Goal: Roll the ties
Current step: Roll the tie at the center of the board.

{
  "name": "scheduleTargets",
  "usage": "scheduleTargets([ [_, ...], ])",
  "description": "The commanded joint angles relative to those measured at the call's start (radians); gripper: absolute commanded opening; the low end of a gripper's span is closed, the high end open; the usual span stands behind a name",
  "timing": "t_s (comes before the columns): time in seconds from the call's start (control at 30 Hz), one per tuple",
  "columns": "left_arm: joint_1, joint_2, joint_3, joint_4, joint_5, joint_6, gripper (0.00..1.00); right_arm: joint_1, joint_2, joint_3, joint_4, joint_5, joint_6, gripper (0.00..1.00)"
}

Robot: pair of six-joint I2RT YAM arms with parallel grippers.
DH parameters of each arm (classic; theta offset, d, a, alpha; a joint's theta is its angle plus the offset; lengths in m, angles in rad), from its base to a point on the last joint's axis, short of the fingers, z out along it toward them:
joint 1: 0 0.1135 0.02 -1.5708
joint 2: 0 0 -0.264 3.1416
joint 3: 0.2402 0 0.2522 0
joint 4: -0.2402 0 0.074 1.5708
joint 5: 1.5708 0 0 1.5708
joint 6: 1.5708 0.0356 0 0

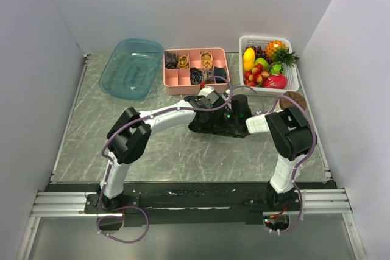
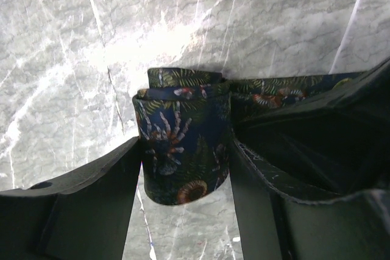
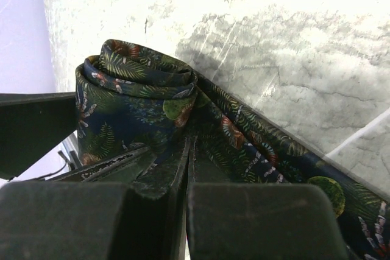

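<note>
A navy tie [image 2: 183,108] with a leaf and flower print lies mid-table [image 1: 213,126], one end wound into a short upright coil. My left gripper [image 2: 186,145] has a finger against each side of that coil and is part open. The unrolled part of the tie [image 3: 274,150] trails away over the marble. My right gripper [image 3: 190,141] is shut, its joined fingertips pressed against the fabric where the strip leaves the coil [image 3: 134,89]. In the top view the left gripper [image 1: 210,103] and right gripper [image 1: 239,114] meet over the tie.
Behind the tie stands a pink divided tray [image 1: 195,90] holding several rolled ties. A blue plastic tub [image 1: 131,68] sits at the back left, a white basket [image 1: 291,68] of fruit at the back right, and a brown round object [image 1: 294,97] near the right arm. White walls enclose the table.
</note>
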Motion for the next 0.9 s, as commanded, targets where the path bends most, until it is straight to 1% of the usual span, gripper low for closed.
scheduleTargets([
  [0.0, -0.007, -0.101, -0.051, 0.090, 0.004, 0.005, 0.64, -0.009, -0.050, -0.016, 0.081, 0.007, 0.006, 0.00],
  [0.23, -0.009, -0.158, -0.135, 0.223, 0.061, 0.033, 0.63, -0.011, -0.039, -0.039, 0.160, -0.017, 0.038, 0.00],
  [0.43, -0.009, -0.173, -0.178, 0.302, 0.145, 0.046, 0.63, -0.012, -0.048, -0.055, 0.160, -0.025, 0.038, 0.00],
  [0.6, -0.012, -0.153, -0.189, 0.334, 0.191, 0.042, 0.63, -0.028, -0.091, -0.084, 0.108, 0.009, 0.020, 0.00],
  [0.77, -0.012, -0.152, -0.201, 0.368, 0.248, 0.037, 0.63, -0.061, -0.184, -0.118, 0.037, 0.046, -0.034, 0.00],
  [0.87, -0.013, -0.135, -0.194, 0.389, 0.294, 0.039, 0.63, -0.077, -0.247, -0.124, -0.038, 0.089, -0.075, 0.00],
])
